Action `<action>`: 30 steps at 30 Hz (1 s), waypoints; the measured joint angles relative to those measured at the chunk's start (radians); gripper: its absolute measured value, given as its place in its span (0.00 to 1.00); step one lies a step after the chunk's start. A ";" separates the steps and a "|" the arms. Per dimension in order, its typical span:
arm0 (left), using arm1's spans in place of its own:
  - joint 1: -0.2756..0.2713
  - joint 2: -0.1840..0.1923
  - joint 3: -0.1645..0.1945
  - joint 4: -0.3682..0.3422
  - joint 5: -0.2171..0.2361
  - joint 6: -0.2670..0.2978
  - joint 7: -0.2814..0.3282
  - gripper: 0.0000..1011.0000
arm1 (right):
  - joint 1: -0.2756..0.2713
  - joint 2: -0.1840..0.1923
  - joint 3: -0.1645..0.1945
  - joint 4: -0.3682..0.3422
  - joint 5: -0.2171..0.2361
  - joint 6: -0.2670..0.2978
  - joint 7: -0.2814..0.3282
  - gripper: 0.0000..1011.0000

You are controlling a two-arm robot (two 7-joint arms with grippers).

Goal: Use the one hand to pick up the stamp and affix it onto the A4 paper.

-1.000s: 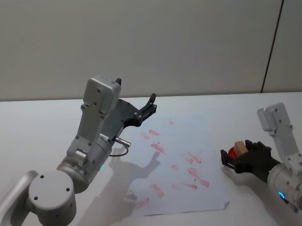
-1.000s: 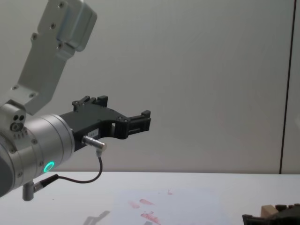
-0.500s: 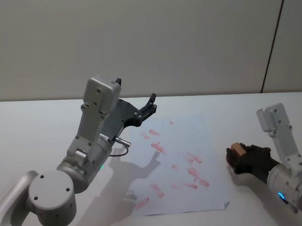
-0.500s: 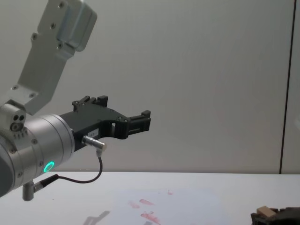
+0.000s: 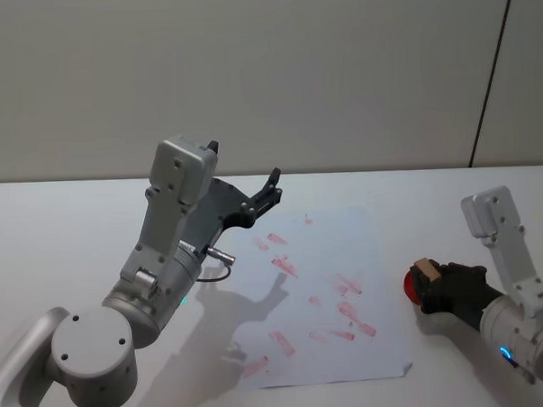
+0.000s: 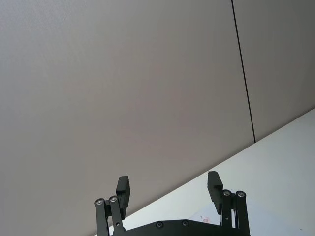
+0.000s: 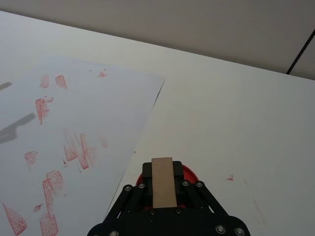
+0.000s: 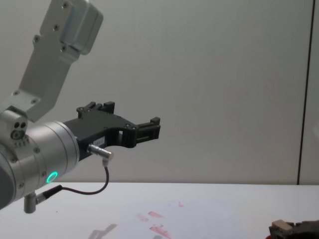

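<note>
My right gripper (image 5: 430, 285), black on a white-cased arm link, is shut on the stamp (image 5: 426, 271), a small pale wooden block. In the right wrist view the stamp (image 7: 162, 189) stands between the black fingers (image 7: 141, 186), directly over the round red ink pad (image 7: 189, 174); whether it touches the pad cannot be told. The A4 paper (image 5: 332, 255), white with several red stamped marks, lies just left of the pad (image 5: 409, 286). The chest view has stamp (image 8: 280, 225) and right gripper (image 8: 294, 230) low at the right corner. My left gripper (image 5: 269, 191) hangs open, raised above the paper's far left corner.
The left arm's silver wrist with green light ring (image 8: 51, 177) and cable (image 8: 94, 189) fills the left of the chest view. Bare white table (image 7: 236, 98) stretches beyond the pad. A grey wall stands behind the table.
The right gripper has closed on the stamp, leaving the red pad's left edge showing. The left arm has not moved.
</note>
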 joint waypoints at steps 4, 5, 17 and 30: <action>0.000 0.000 0.000 0.000 0.000 0.000 0.000 0.99 | 0.000 0.000 0.000 0.000 -0.001 -0.003 0.004 0.22; 0.000 0.000 0.000 0.000 0.000 0.000 0.000 0.99 | 0.001 0.001 0.000 0.000 -0.002 -0.007 0.006 0.22; 0.000 0.000 0.000 0.000 0.000 0.000 0.000 0.99 | 0.019 0.001 0.000 -0.015 -0.016 -0.089 0.061 0.22; 0.000 0.000 0.000 0.000 0.000 0.000 0.000 0.99 | 0.079 -0.018 -0.015 -0.008 -0.040 -0.166 0.196 0.22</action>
